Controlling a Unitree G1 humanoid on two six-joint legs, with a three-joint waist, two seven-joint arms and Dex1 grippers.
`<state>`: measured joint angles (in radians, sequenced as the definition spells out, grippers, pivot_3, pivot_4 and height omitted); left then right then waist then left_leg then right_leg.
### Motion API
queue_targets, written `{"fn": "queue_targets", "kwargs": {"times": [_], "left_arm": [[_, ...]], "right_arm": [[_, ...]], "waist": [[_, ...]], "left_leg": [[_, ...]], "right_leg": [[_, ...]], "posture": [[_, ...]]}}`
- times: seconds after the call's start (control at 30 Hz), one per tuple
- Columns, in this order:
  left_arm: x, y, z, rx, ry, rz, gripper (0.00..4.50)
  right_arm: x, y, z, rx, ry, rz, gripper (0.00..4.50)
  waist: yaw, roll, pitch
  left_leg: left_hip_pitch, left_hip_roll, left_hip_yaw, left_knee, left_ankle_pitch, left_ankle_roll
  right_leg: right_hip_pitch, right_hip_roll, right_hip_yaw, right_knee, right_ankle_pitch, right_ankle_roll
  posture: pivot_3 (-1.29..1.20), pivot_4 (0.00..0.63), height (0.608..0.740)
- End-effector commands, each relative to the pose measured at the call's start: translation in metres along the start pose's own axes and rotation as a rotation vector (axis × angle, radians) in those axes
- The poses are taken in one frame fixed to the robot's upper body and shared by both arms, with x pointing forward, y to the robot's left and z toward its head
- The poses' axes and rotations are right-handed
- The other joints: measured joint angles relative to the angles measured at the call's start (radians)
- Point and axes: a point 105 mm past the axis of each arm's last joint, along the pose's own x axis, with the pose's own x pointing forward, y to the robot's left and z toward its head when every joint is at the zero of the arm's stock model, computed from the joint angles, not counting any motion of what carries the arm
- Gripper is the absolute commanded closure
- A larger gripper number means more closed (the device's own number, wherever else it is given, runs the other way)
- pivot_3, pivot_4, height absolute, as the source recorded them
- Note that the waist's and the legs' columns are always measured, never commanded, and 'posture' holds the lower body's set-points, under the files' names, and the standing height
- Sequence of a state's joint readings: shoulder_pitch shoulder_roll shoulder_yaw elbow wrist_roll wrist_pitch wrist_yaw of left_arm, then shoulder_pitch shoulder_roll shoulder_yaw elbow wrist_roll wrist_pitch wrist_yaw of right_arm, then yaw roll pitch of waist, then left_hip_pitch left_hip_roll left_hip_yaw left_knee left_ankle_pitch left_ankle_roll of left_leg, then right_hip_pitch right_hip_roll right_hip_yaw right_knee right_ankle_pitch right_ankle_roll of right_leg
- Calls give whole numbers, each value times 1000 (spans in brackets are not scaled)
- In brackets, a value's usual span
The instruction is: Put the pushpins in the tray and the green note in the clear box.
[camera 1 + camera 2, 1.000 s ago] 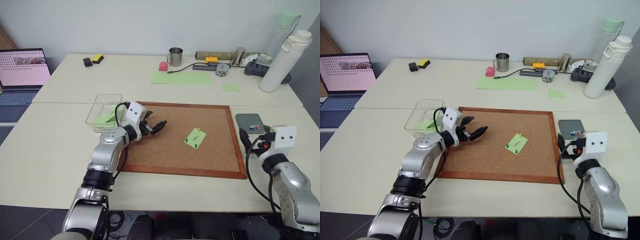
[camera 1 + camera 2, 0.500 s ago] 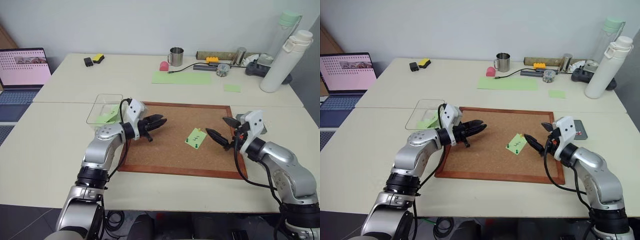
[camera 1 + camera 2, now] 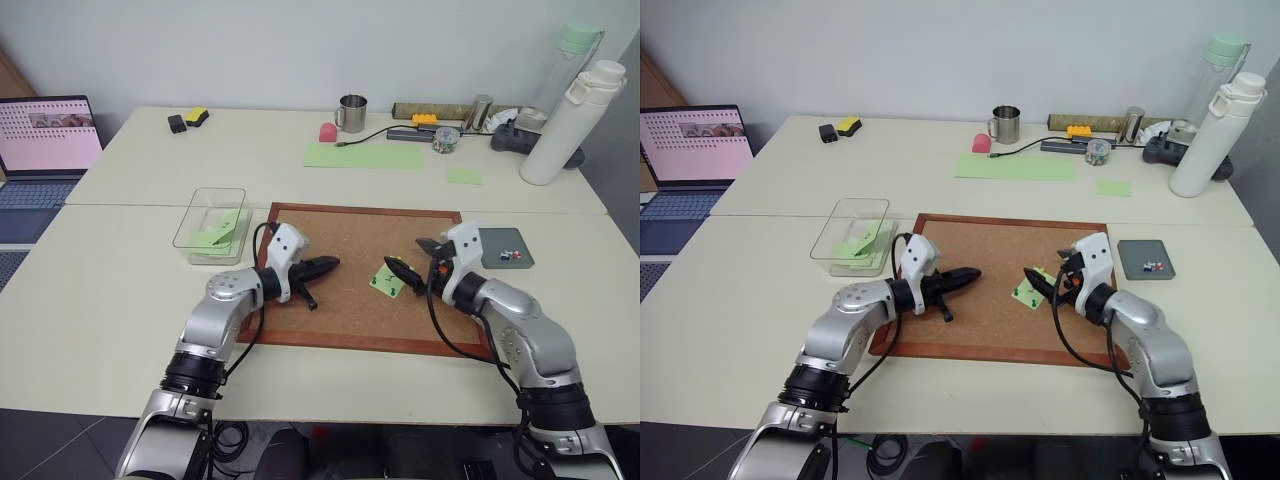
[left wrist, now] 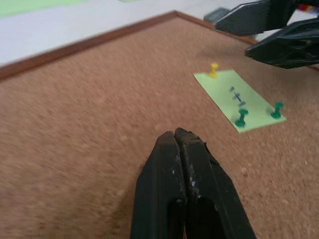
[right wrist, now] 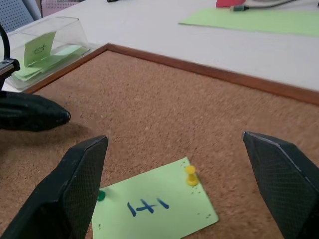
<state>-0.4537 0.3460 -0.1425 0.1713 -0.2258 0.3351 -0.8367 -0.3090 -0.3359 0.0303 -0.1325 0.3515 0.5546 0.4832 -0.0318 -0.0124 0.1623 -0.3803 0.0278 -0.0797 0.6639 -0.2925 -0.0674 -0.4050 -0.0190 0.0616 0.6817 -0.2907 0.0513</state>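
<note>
Green note (image 3: pixel 391 276): lies flat on the cork board, toward its right half, with a dark handwritten mark in its middle.
Pushpins (image 4: pixel 241 117): three stand in the note, two green ones at its near edge and a yellow one (image 5: pixel 190 174) at its far edge; a few more lie in the tray as small red, white and blue specks.
Left gripper (image 3: pixel 328 266): jaws pressed together with nothing between them, low over the bare cork to the left of the note and well apart from it, pointing toward the note.
Right gripper (image 3: pixel 412 260): jaws spread wide and empty, just to the right of the note; in the right wrist view the two fingers (image 5: pixel 75 186) stand on either side of the note with the yellow pin between them.
Cork board (image 3: pixel 350 322): wood-framed, flat on the near table between the two arms.
Tray (image 3: pixel 493 243): dark grey, on the table just off the board's right edge, beyond the right arm.
Clear box (image 3: pixel 196 218): on the table just off the board's far left corner, with pale green paper slips inside.
Far table (image 3: pixel 260 150): carries a long pale green sheet (image 3: pixel 362 155), a small green slip (image 3: pixel 462 176), a metal mug (image 3: pixel 350 113) and a tall white bottle and a clear one with a pale green lid at the right.
Laptop (image 3: pixel 45 140): open, at the far left edge.
</note>
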Motion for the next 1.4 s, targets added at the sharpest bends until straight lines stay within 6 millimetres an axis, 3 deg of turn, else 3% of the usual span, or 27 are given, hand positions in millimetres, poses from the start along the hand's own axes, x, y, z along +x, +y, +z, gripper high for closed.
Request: {"fn": "queue_targets", "kwargs": {"times": [0.03, 0.2, 0.53, 1.27, 1.4], "left_arm": [[3, -2, -11, 25, 52, 3, 4465], [3, -8, -25, 17, 92, -10, 4465], [2, -4, -18, 21, 77, 0, 4465], [0, -3, -16, 36, 80, -1, 4500], [0, -7, -18, 31, 88, -14, 4500]], "right_arm": [[9, -2, 9, -29, -34, -10, 0], [16, -5, 1, -11, -10, -22, 0], [19, -8, -6, 10, 14, -24, 0], [20, -8, -7, -47, 17, -17, 4399], [18, -8, -3, -93, 6, -10, 4466]], "waist": [[-1, 0, 0], [-1, 1, -1], [-1, 1, -2], [-2, 1, -2], [-2, 1, -2]], "left_leg": [[0, 0, 0, 0, 0, 0], [1, 0, 0, 0, 0, 0], [1, 0, 0, 0, 0, 0], [1, 0, 0, 0, 0, 0], [1, 0, 0, 0, 0, 0]], "right_leg": [[0, 0, 0, 0, 0, 0], [0, 0, 0, 0, 0, 0], [0, 0, 0, 0, 0, 0], [0, 0, 0, 0, 0, 0], [0, 0, 0, 0, 0, 0]], "posture": [[0, 150, 740], [0, 150, 740], [0, 150, 740], [0, 150, 740], [0, 150, 740]]}}
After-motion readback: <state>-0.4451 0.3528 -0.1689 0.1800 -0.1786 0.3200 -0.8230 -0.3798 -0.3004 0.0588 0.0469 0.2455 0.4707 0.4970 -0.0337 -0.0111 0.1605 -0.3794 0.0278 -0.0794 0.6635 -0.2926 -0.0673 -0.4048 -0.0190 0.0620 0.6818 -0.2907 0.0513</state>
